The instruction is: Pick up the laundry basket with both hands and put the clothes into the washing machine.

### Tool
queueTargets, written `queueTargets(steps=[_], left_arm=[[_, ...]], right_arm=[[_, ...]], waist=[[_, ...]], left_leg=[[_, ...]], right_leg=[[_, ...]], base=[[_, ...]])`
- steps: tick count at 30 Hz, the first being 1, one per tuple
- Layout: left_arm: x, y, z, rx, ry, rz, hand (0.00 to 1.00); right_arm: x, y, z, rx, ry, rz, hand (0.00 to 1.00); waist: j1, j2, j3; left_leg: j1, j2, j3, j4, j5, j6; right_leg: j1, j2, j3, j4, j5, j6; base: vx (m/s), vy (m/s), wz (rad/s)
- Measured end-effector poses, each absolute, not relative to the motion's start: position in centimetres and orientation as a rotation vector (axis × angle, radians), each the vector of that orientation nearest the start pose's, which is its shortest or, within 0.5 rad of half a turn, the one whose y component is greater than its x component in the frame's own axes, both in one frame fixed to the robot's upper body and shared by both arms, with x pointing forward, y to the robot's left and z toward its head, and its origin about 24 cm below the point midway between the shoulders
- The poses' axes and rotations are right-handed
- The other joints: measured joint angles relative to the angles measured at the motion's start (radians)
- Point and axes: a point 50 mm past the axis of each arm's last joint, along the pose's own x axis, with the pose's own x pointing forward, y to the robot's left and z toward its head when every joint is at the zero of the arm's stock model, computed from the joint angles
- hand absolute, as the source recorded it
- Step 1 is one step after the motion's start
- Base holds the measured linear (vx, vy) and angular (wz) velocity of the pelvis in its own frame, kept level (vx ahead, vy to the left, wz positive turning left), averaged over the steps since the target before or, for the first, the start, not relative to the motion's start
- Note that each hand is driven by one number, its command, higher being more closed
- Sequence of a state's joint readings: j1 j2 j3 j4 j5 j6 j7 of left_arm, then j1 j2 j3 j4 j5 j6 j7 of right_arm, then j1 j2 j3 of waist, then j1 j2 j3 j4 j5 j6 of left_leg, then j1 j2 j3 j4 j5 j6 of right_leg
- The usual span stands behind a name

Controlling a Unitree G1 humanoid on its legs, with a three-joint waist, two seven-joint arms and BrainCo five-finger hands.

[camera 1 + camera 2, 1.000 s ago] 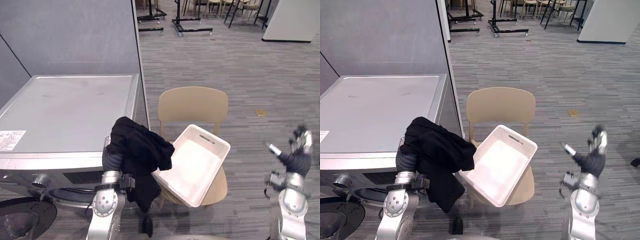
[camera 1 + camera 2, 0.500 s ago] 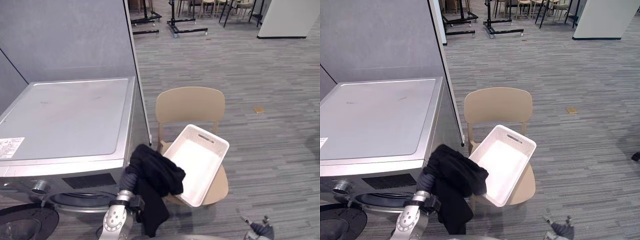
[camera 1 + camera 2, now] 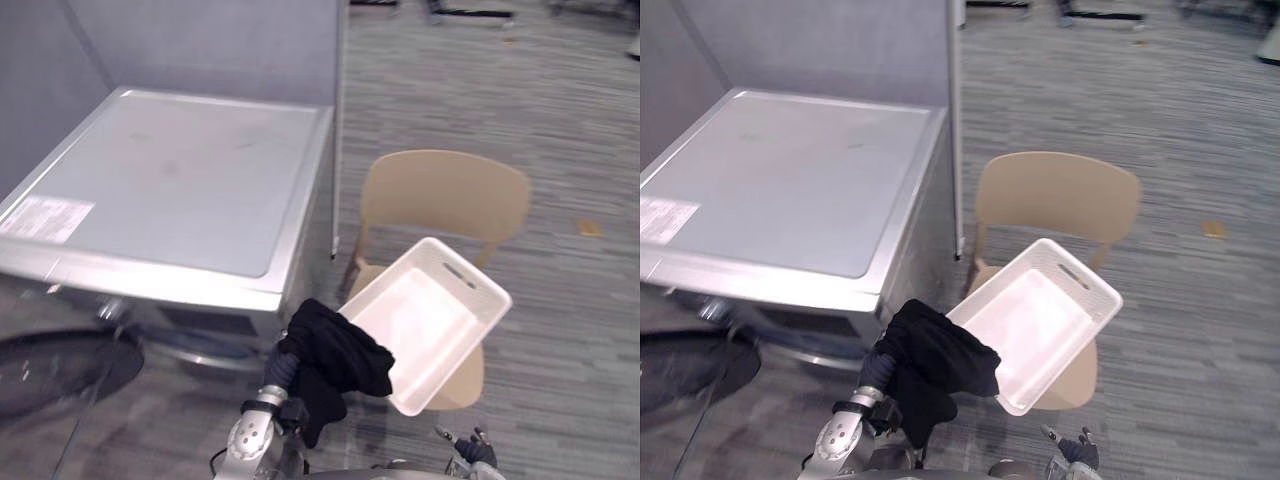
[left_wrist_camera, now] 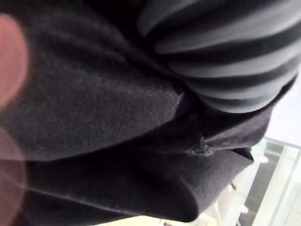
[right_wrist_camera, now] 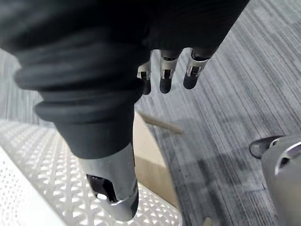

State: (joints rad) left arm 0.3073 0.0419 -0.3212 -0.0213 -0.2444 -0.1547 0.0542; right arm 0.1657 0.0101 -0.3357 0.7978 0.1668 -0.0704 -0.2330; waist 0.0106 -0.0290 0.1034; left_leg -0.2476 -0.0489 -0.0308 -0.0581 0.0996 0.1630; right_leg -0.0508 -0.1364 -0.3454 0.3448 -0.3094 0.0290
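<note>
The camera is looking from a new angle, so the whole scene is sitting differently. Apart from that, my left arm is hanging lower than a second ago, when it was holding the black clothes [image 3: 335, 355] up in front of the washing machine [image 3: 180, 170] top. Now the bundle is hanging below the machine's front edge. It is draping over my left hand [image 4: 225, 56], between the machine and the chair [image 3: 445, 195]. My right hand [image 5: 117, 84], raised out to the right a second ago, is now sitting low by the floor near the chair's front.

The cloth is draping over my left hand's fingers, and they are gripping it. In the left wrist view the black fabric is lying right against the ribbed cover. My right hand's fingers [image 5: 163, 80] are hanging loosely straight and holding nothing, with the thumb apart from them.

The white laundry basket [image 3: 425, 320] is resting tilted on the chair seat, its far end leaning up toward the backrest and its bare white floor showing. The clothes are overlapping its near left corner in the eye views, though I cannot tell whether they are touching it. The machine's round door [image 3: 60, 365] is standing open at the lower left. I cannot tell what is lying in the drum.
</note>
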Motion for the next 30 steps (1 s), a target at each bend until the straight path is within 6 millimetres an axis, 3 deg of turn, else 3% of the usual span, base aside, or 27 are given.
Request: queueTargets(steps=[1,2,3,4,5,6,7,9,10,11,12,13,15,19,22,23,25,27,29,30], left_arm=[[19.0,9.5,0.1,-0.256,0.131,-0.158,1.00],[19.7,8.3,1.0,-0.255,0.097,-0.213,1.00],[19.8,7.8,1.2,-0.262,0.090,-0.228,1.00],[19.9,6.4,1.6,-0.288,0.080,-0.262,1.00],[20.2,5.6,1.9,-0.298,0.069,-0.286,1.00],[21.1,4.3,2.7,-0.317,0.039,-0.307,1.00],[22.1,3.9,3.1,-0.280,-0.004,-0.340,1.00],[22.8,2.4,2.5,-0.227,0.022,-0.405,1.00],[22.9,1.9,2.5,-0.210,0.022,-0.430,1.00],[22.8,1.8,2.6,-0.212,0.019,-0.435,1.00],[22.8,1.6,2.7,-0.206,0.016,-0.446,1.00],[22.7,1.6,2.6,-0.200,0.018,-0.458,1.00],[22.5,2.4,1.9,-0.171,0.037,-0.458,1.00],[22.1,4.7,0.5,-0.161,0.083,-0.375,1.00],[21.6,6.4,-0.5,-0.139,0.121,-0.327,1.00],[21.5,6.9,-0.8,-0.130,0.133,-0.318,1.00],[21.4,6.9,-0.8,-0.131,0.136,-0.316,1.00],[21.2,7.2,-1.0,-0.135,0.145,-0.302,1.00],[20.7,7.4,-1.3,-0.140,0.161,-0.288,1.00],[20.5,7.3,-1.3,-0.145,0.163,-0.291,1.00]], right_arm=[[10.3,-22.1,-13.8,0.175,0.869,-0.695,0.00],[10.2,-22.2,-13.8,0.167,0.871,-0.710,0.00],[9.9,-22.5,-13.9,0.162,0.877,-0.719,0.00],[9.0,-23.5,-13.8,0.142,0.886,-0.747,0.00],[8.6,-23.9,-13.9,0.136,0.894,-0.760,0.00],[8.3,-24.3,-14.0,0.142,0.904,-0.792,0.00],[8.4,-23.8,-14.1,0.148,0.913,-0.787,0.00],[7.3,-24.0,-14.5,0.146,0.957,-0.816,0.00],[7.5,-24.3,-14.4,0.135,0.953,-0.816,0.00],[7.8,-24.5,-14.4,0.127,0.947,-0.809,0.00],[8.3,-24.6,-14.3,0.119,0.938,-0.798,0.00],[8.4,-24.5,-14.3,0.120,0.940,-0.792,0.00],[8.4,-23.5,-14.6,0.138,0.954,-0.770,0.00],[9.0,-22.6,-14.7,0.103,0.964,-0.699,0.00],[9.4,-22.0,-14.7,0.082,0.964,-0.644,0.00],[9.4,-22.0,-14.6,0.073,0.958,-0.621,0.00],[8.7,-21.8,-14.9,0.076,0.979,-0.618,0.00],[8.2,-21.7,-15.0,0.075,0.992,-0.599,0.00],[8.7,-21.5,-14.8,0.084,0.969,-0.579,0.00],[8.7,-21.3,-14.7,0.093,0.957,-0.569,0.00]], waist=[[-0.019,-0.018,0.006],[-0.025,-0.021,0.018],[-0.026,-0.015,0.016],[-0.040,0.026,-0.007],[-0.062,0.044,-0.004],[-0.117,0.049,-0.018],[-0.138,0.042,-0.005],[-0.146,0.049,-0.009],[-0.149,0.052,-0.009],[-0.152,0.059,-0.014],[-0.162,0.070,-0.019],[-0.157,0.069,-0.019],[-0.132,0.044,-0.017],[-0.103,0.045,-0.012],[-0.105,0.045,0.003],[-0.114,0.039,0.023],[-0.113,0.026,0.034],[-0.109,0.018,0.041],[-0.109,0.022,0.042],[-0.112,0.021,0.041]], left_leg=[[-0.020,0.009,0.175,0.056,-0.126,0.085],[-0.054,0.084,0.350,0.234,-0.132,0.087],[-0.058,0.125,0.402,0.305,-0.133,0.093],[-0.044,0.160,0.433,0.363,-0.093,0.103],[-0.042,0.147,0.403,0.326,-0.058,0.124],[-0.021,0.140,0.354,0.220,-0.031,0.062],[-0.025,0.227,0.508,0.381,-0.177,0.002],[0.028,0.333,0.590,0.426,-0.178,-0.084],[0.073,0.349,0.576,0.371,-0.147,-0.145],[0.089,0.350,0.554,0.333,-0.134,-0.178],[0.103,0.344,0.523,0.283,-0.132,-0.239],[0.104,0.335,0.526,0.287,-0.143,-0.254],[0.095,0.321,0.527,0.334,-0.173,-0.234],[0.012,0.308,0.547,0.499,-0.310,-0.186],[-0.010,0.263,0.545,0.503,-0.343,-0.181],[-0.009,0.200,0.498,0.462,-0.344,-0.177],[0.012,0.160,0.476,0.427,-0.341,-0.175],[0.047,0.116,0.439,0.354,-0.319,-0.173],[0.078,0.086,0.371,0.253,-0.234,-0.161],[0.082,0.070,0.337,0.226,-0.209,-0.159]], right_leg=[[0.010,-0.040,-0.029,-0.029,0.019,-0.026],[0.029,-0.064,-0.093,-0.010,0.014,-0.026],[0.036,-0.063,-0.126,0.015,0.011,-0.031],[0.026,-0.061,-0.190,0.134,-0.006,-0.060],[-0.019,-0.087,-0.199,0.243,0.005,-0.095],[-0.081,-0.091,-0.162,0.154,-0.050,-0.106],[-0.056,-0.123,-0.210,0.069,0.054,0.019],[-0.039,-0.140,-0.271,0.094,0.063,0.006],[-0.032,-0.146,-0.289,0.082,0.070,0.018],[-0.031,-0.147,-0.294,0.069,0.077,0.029],[-0.031,-0.147,-0.309,0.042,0.105,0.048],[-0.022,-0.149,-0.308,0.007,0.145,0.058],[0.001,-0.153,-0.296,-0.057,0.207,0.079],[-0.017,-0.182,-0.250,-0.137,0.296,0.119],[-0.071,-0.190,-0.132,-0.117,0.256,0.067],[-0.097,-0.143,0.072,-0.089,0.182,0.092],[-0.094,-0.108,0.162,-0.059,0.151,0.097],[-0.098,-0.029,0.256,-0.011,0.107,0.100],[-0.114,0.094,0.348,-0.009,0.089,0.063],[-0.106,0.117,0.382,-0.018,0.090,0.023]], base=[[0.01,-0.013,1.93],[0.02,-0.016,1.86],[0.03,-0.017,1.67],[0.03,-0.033,1.40],[-0.04,-0.045,2.07],[0.01,-0.056,2.19],[0.00,-0.091,2.04],[0.06,-0.044,1.28],[0.04,0.023,0.73],[0.05,0.021,0.48],[0.03,0.089,0.27],[0.02,0.132,0.15],[-0.04,0.219,-0.17],[-0.11,0.290,-0.24],[-0.15,0.310,0.13],[-0.09,0.199,0.79],[-0.04,0.154,0.93],[0.04,0.014,0.84],[0.05,-0.042,0.75],[0.07,-0.057,0.83]])
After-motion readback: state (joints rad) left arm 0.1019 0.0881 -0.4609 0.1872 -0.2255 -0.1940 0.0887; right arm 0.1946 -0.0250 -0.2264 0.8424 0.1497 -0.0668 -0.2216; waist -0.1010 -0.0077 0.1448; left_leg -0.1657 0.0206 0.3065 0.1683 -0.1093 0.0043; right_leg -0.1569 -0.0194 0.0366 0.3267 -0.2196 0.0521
